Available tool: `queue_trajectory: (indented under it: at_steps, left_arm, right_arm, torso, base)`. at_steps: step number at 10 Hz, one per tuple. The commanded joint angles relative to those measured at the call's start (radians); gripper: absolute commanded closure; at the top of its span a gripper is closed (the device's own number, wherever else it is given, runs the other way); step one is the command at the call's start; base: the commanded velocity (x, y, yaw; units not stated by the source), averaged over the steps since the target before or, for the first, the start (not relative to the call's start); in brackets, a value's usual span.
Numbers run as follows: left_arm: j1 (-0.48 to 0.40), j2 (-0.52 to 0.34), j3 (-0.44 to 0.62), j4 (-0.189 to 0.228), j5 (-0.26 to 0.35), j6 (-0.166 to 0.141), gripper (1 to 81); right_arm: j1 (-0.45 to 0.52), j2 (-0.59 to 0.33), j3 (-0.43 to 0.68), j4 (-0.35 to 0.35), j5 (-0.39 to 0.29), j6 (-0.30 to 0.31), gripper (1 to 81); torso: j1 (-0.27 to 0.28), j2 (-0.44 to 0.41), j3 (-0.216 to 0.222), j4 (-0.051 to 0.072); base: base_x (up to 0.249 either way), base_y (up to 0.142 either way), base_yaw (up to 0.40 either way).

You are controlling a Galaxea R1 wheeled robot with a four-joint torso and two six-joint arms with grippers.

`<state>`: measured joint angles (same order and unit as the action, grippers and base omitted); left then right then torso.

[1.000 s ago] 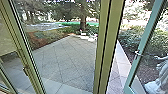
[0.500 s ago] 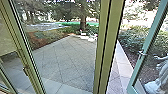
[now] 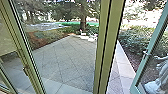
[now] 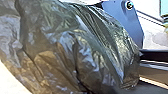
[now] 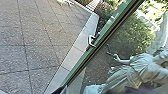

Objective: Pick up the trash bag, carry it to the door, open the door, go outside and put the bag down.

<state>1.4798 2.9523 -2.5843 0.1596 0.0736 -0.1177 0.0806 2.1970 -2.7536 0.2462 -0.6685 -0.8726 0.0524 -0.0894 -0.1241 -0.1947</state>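
Note:
A dark, shiny trash bag looms large in the left wrist view, its plastic creased and bulging close to the robot's dark plate; it covers the area where my left gripper's hold might be seen. In the head view the green-framed glass door stands partly open at the right, a silver handle on its frame. The same door frame crosses the right wrist view diagonally, with its handle beside the paving. A dark tip, perhaps part of my right gripper, lies near the frame's lower end.
A thick olive post stands left of the doorway. Outside lie paving, a pale stone border and shrubs. A pale statue appears behind the door glass. White objects stand at the patio's far edge.
The door leaf and its handle have swung rightward in the head view, widening the gap beside the olive post. The camera has stayed about where it was.

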Motion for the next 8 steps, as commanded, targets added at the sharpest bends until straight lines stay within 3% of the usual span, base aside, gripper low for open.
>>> queue_trajectory:
  at_steps: [1, 2, 6, 8]
  left_arm:
    - [-0.037, -0.001, 0.007, -0.009, 0.060, 0.001, 81.1]
    - [-0.037, 0.001, 0.009, -0.009, 0.060, 0.003, 81.1]
    - [-0.037, 0.002, 0.009, -0.002, 0.060, 0.003, 81.1]
    - [-0.037, 0.005, 0.009, 0.000, 0.060, 0.004, 81.1]
  right_arm:
    - [0.139, -0.030, 0.006, 0.223, -0.212, 0.001, 1.0]
    - [0.100, -0.059, 0.022, 0.272, -0.258, -0.006, 1.0]
    - [-0.041, -0.191, 0.158, 0.320, -0.272, -0.013, 1.0]
    - [-0.159, -0.239, 0.220, 0.420, -0.272, -0.011, 1.0]
  torso:
    - [0.000, 0.000, 0.000, 0.000]
    - [0.000, 0.000, 0.000, 0.000]
    - [0.000, 0.000, 0.000, 0.000]
    - [0.000, 0.000, 0.000, 0.000]
  base:
    - [0.000, 0.000, 0.000]
    - [0.000, 0.000, 0.000]
    - [0.000, 0.000, 0.000]
    - [0.000, 0.000, 0.000]
